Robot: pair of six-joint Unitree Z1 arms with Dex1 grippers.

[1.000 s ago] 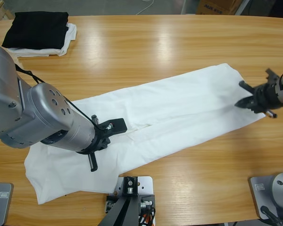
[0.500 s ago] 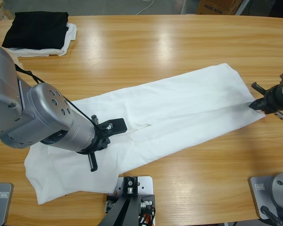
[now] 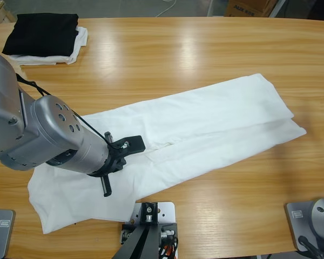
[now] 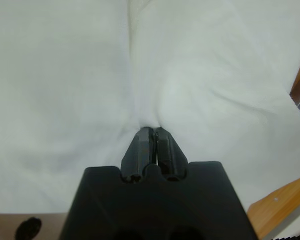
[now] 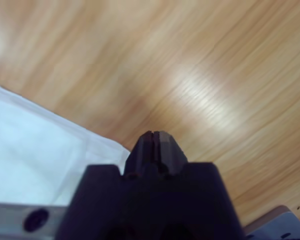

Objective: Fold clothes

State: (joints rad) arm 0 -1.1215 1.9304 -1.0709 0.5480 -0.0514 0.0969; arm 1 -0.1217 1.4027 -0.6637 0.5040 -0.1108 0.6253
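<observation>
The T-shirt (image 3: 178, 140) lay lengthwise across the counter (image 3: 205, 54), lower-left to upper-right. The left gripper (image 4: 152, 134) pinched its fabric; the right gripper (image 5: 155, 137) was closed, empty.

Workshop or lab: long wooden table (image 3: 205, 48), cardboard box (image 3: 247, 7).

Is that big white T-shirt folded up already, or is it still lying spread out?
Partly folded. The white T-shirt lies as a long, narrow doubled band across the table, layered edges showing at its right end; no neat bundle yet.
</observation>
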